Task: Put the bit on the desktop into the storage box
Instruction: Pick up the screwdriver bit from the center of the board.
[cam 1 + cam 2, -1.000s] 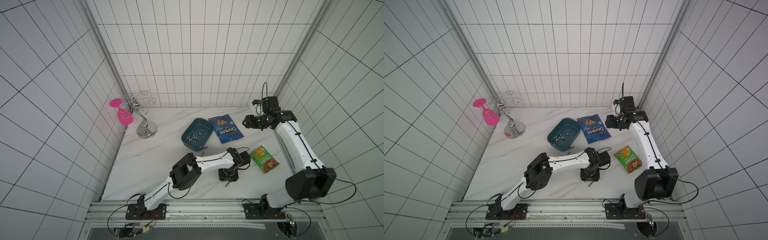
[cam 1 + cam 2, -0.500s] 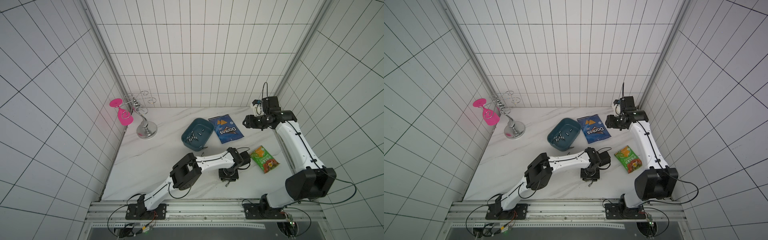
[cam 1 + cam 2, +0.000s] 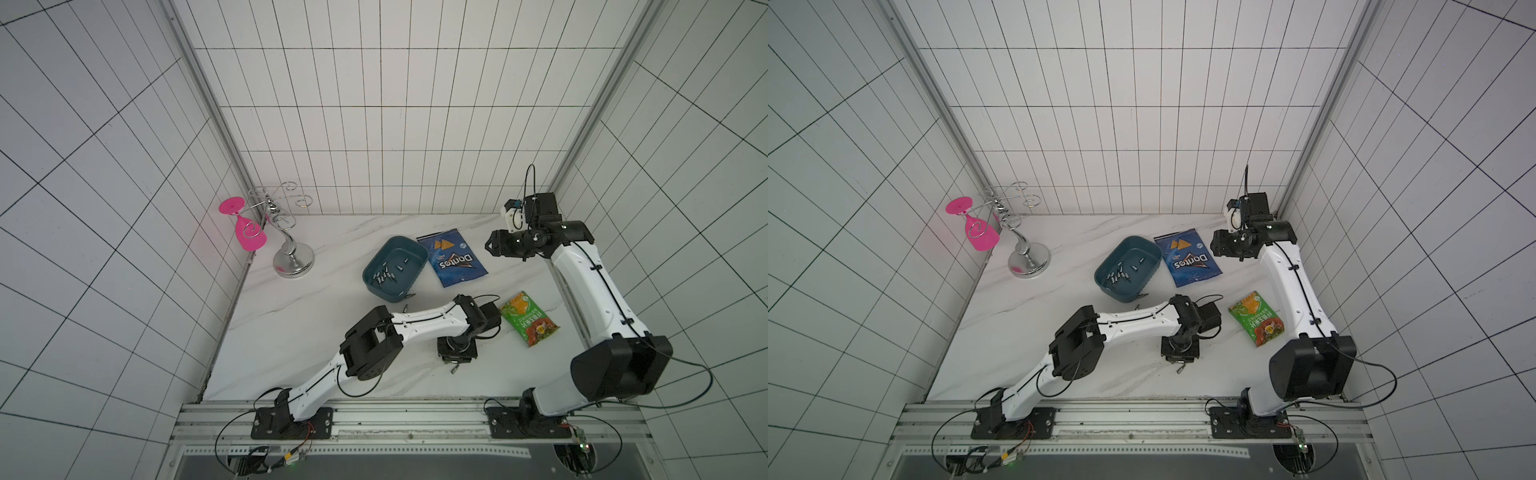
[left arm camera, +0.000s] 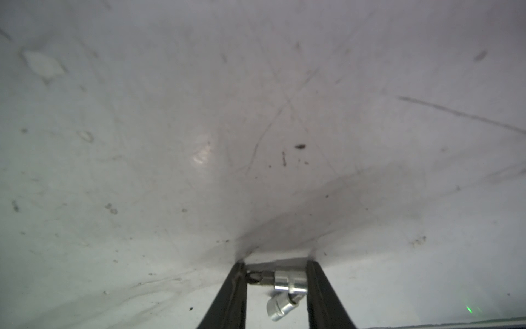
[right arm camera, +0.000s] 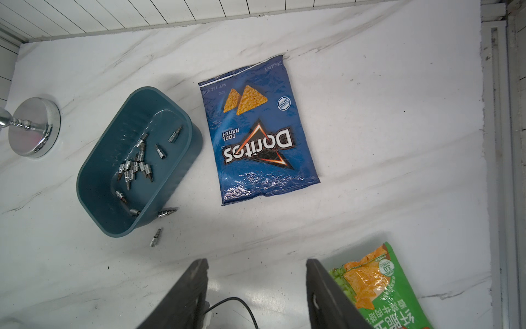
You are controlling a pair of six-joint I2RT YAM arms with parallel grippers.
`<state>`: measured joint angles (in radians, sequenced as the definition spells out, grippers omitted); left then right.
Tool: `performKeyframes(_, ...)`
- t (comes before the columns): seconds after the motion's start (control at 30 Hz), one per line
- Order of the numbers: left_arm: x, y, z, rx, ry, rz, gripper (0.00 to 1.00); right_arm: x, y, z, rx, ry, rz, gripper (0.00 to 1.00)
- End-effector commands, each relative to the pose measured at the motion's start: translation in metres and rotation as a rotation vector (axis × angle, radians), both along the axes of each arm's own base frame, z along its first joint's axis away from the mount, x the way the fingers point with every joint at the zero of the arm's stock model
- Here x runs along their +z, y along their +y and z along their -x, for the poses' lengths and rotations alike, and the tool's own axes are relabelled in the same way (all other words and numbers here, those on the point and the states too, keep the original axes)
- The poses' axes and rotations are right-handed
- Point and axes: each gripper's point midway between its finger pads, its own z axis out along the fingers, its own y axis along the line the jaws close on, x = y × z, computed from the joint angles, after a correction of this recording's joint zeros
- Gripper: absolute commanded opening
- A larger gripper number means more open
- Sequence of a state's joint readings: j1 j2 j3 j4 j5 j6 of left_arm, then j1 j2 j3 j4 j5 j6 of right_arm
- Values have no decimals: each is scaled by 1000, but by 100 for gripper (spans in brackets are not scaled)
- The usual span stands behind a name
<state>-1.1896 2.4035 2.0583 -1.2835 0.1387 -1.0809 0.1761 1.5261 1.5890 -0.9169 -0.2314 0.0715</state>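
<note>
Steel bits [image 5: 133, 166] are gathered in the teal box [image 5: 182, 171], two loose bits [image 5: 156, 237] are left on the surface [image 5: 370, 142] beside it, another bit [image 4: 284, 280] is clamped by the left jaws, and the right jaws are held apart.

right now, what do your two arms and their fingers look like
Both the left arm and right arm have glossy white links with bulky black joint housings, and thin black cables clipped along them. The left fingers and right fingers are flat, matte black bars. A white camera mount with a blue part sits at the right wrist.
</note>
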Motion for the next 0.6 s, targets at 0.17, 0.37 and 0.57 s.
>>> performKeyframes(0.17,10,12,-24,22,-64,1,28,0,-3,3,2,2,-2,58)
performKeyframes(0.37,19,16,-31,31,-79,8,28,-1,-3,3,3,9,1,58)
performKeyframes(0.57,35,28,-41,32,-108,-1,28,-1,-5,3,0,10,10,58)
